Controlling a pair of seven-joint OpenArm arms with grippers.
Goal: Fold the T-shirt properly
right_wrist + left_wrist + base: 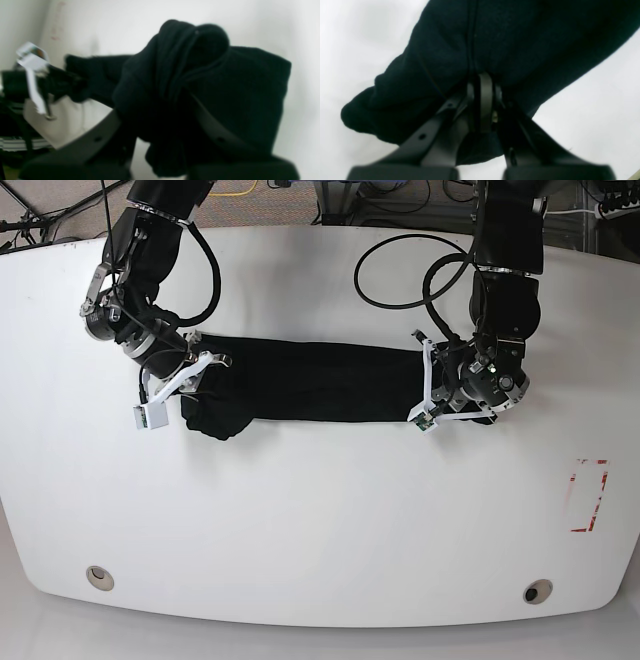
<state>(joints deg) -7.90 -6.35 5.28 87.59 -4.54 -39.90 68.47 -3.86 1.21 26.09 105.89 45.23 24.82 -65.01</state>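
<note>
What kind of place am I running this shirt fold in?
Probably a robotics lab bench: a bare white table with rounded corners, loose cables along its far edge, and red tape marks near the right edge.

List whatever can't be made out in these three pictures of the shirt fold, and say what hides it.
- T-shirt print and lettering: no view shows them; only black cloth faces up in the base view.
- Right tool tips: right wrist view, buried in bunched, blurred cloth.
- Left tool grip: base view, hidden under the wrist; the left wrist view shows it pinching cloth.
- Red mark near the table edge: base view, too small to read.
</note>
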